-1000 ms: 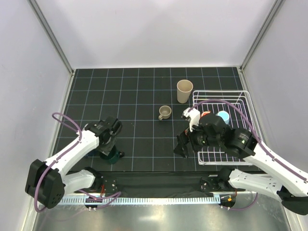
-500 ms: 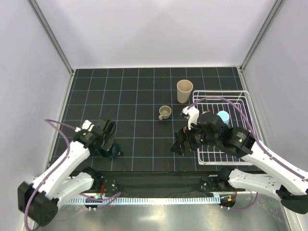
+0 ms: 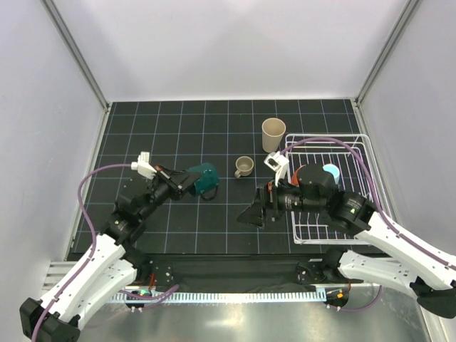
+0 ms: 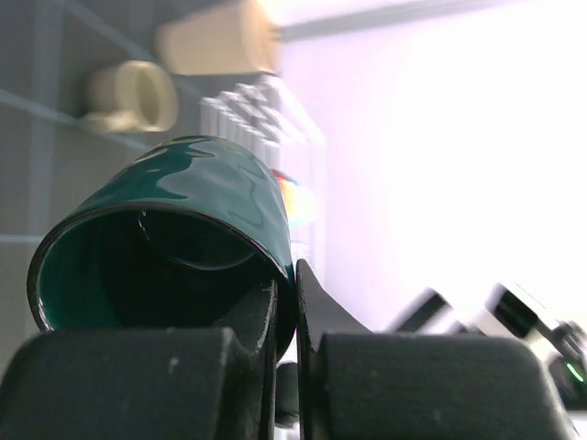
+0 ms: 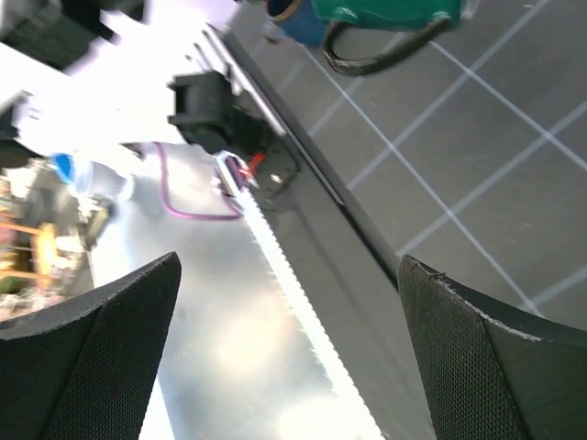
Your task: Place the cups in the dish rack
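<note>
My left gripper (image 3: 187, 181) is shut on the rim of the dark teal mug (image 3: 201, 179) and holds it on its side above the table, left of centre; the mug also fills the left wrist view (image 4: 174, 238). My right gripper (image 3: 253, 215) is open and empty, pointing left toward the mug, which shows at the top of the right wrist view (image 5: 385, 14). The tall beige tumbler (image 3: 273, 135) and the small taupe mug (image 3: 244, 167) stand on the table left of the white dish rack (image 3: 363, 153). A light blue mug (image 3: 330, 171) sits in the rack. The orange and navy cups are partly hidden.
The black gridded mat (image 3: 214, 128) covers the table. A toothed white strip (image 3: 235, 295) runs along the near edge by the arm bases. Purple cables loop off both arms.
My left gripper has lifted the dark teal mug off the mat and carried it up and to the right, tipping it sideways. My right gripper has swung left, away from the rack.
</note>
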